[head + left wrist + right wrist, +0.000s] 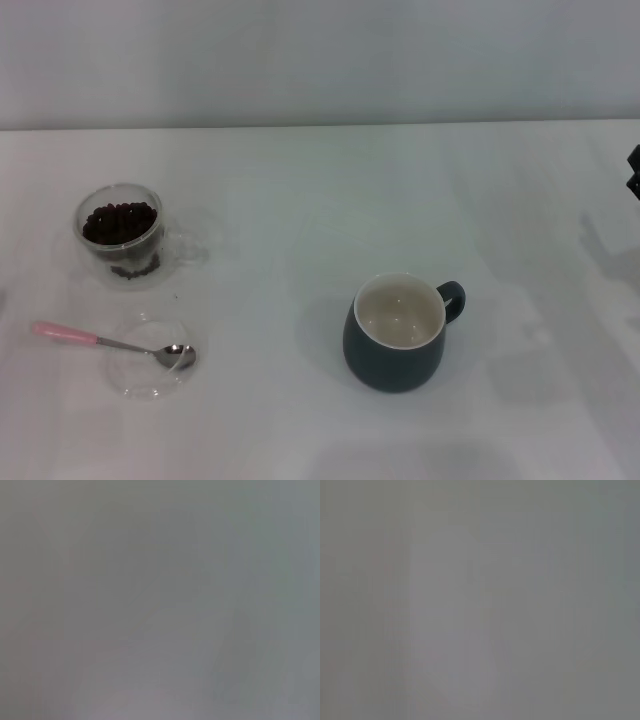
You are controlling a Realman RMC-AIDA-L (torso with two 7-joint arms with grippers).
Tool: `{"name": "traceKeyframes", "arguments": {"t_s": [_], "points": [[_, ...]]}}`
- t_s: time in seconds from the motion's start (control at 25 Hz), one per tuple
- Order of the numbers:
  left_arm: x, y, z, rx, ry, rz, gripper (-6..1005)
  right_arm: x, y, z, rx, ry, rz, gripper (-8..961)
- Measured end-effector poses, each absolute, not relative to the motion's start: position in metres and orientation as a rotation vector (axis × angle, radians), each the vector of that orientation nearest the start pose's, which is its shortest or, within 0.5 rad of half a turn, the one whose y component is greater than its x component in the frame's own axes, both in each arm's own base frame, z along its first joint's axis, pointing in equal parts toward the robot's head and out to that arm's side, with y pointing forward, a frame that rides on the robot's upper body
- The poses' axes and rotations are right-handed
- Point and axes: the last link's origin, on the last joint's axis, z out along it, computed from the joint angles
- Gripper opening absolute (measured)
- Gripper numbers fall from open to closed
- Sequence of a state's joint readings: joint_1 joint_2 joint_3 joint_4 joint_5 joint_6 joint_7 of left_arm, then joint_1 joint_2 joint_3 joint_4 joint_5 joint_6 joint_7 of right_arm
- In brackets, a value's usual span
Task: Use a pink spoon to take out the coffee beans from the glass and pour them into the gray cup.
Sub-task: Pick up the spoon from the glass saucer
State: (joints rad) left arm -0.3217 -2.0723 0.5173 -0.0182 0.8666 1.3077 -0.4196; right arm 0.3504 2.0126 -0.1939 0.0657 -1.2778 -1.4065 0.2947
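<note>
The glass [121,236] stands at the left of the white table, filled with dark coffee beans [120,221]. Nearer the front lies the pink spoon [110,343], its pink handle pointing left and its silver bowl resting on a flat clear dish [148,358]. The gray cup [398,333] stands right of centre, its pale inside bare and its handle turned to the right. Only a dark edge of my right gripper [635,172] shows at the far right border, well away from everything. My left gripper is out of view. Both wrist views show only plain grey.
The white table [300,200] runs back to a pale wall. A faint shadow falls on the table at the far right.
</note>
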Motion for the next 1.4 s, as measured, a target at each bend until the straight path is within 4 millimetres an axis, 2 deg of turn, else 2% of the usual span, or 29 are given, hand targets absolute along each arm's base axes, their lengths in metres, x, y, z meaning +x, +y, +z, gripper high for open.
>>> {"name": "traceKeyframes", "arguments": {"t_s": [0.24,0.44,0.56,0.8,1.12,1.24,1.4], "points": [[-0.403,0.246,0.021,-1.331,-1.006,-0.962,740,0.367,0.290,0.028,-1.541,0.528,0.740,876],[-0.408,0.226,0.025,-1.250,-1.135,-1.099,740,0.370,0.295,0.032,-1.534,0.528,0.717,876],[-0.406,0.226,0.021,-1.262,-1.183,-1.135,740,0.371,0.297,0.033,-1.537,0.533,0.704,876],[-0.392,0.237,0.001,-1.411,-1.371,-1.204,741,0.365,0.308,0.032,-1.549,0.523,0.708,876],[-0.386,0.236,-0.012,-1.456,-1.437,-1.207,739,0.364,0.310,0.034,-1.550,0.513,0.709,876],[-0.387,0.235,-0.020,-1.468,-1.513,-1.183,738,0.364,0.311,0.035,-1.549,0.507,0.708,876],[-0.387,0.238,-0.022,-1.474,-1.547,-1.174,737,0.363,0.311,0.035,-1.550,0.505,0.709,876]]}}
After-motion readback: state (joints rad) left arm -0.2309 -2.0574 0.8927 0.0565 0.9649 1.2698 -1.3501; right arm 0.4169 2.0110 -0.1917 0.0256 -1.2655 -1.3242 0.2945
